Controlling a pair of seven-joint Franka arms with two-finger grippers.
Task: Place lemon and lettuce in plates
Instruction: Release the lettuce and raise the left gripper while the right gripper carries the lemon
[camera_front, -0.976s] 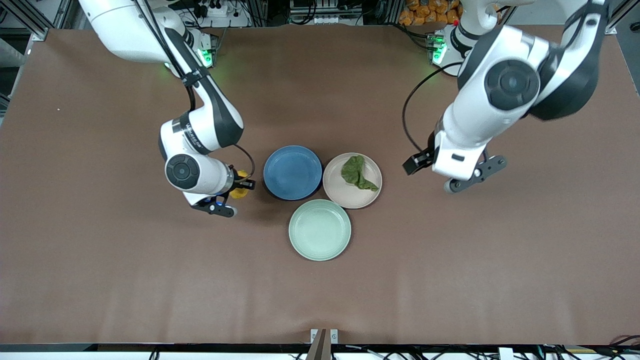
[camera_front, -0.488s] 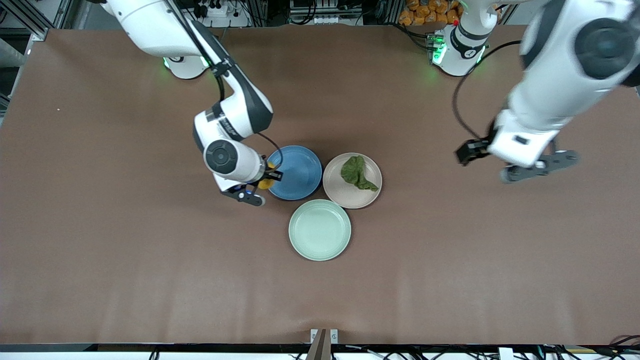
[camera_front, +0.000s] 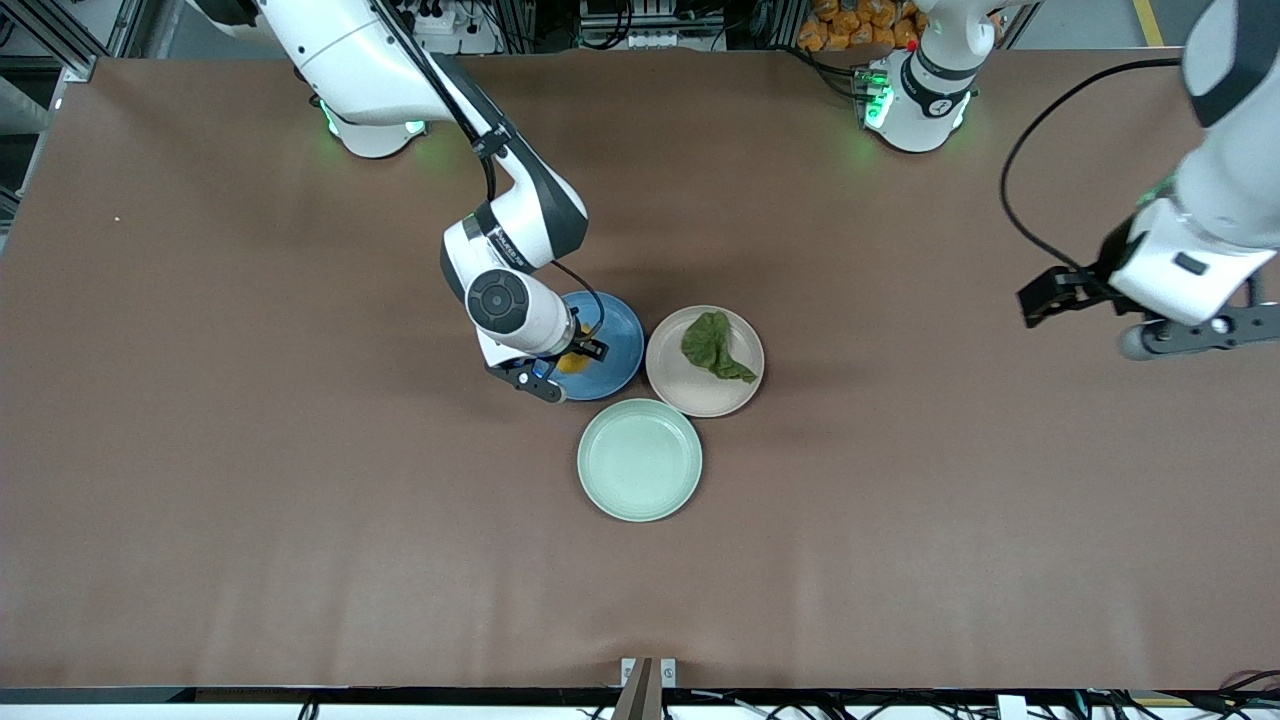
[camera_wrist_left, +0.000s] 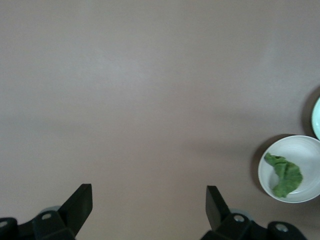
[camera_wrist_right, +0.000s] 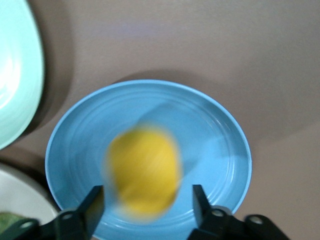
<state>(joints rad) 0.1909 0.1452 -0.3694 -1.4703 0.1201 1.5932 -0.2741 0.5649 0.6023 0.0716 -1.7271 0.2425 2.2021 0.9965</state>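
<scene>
The yellow lemon (camera_front: 572, 362) (camera_wrist_right: 144, 170) is over the blue plate (camera_front: 615, 340) (camera_wrist_right: 215, 150), blurred, between the spread fingers of my right gripper (camera_front: 568, 368) (camera_wrist_right: 147, 192). There is a gap on each side of the lemon, so the gripper is open. I cannot tell whether the lemon touches the plate. The dark green lettuce (camera_front: 712, 347) (camera_wrist_left: 286, 175) lies in the pale pink-beige plate (camera_front: 690, 395) (camera_wrist_left: 300, 142), beside the blue one. My left gripper (camera_front: 1045, 298) (camera_wrist_left: 147, 192) is open and empty, over bare table toward the left arm's end.
A mint green plate (camera_front: 640, 460) (camera_wrist_right: 17, 75) stands empty, nearer to the front camera than the two other plates and touching them. The brown table (camera_front: 300, 520) lies bare all around the three plates.
My right gripper carried the lemon from beside the blue plate to over it and opened. My left arm swung away from the pink-beige plate toward its own end of the table.
</scene>
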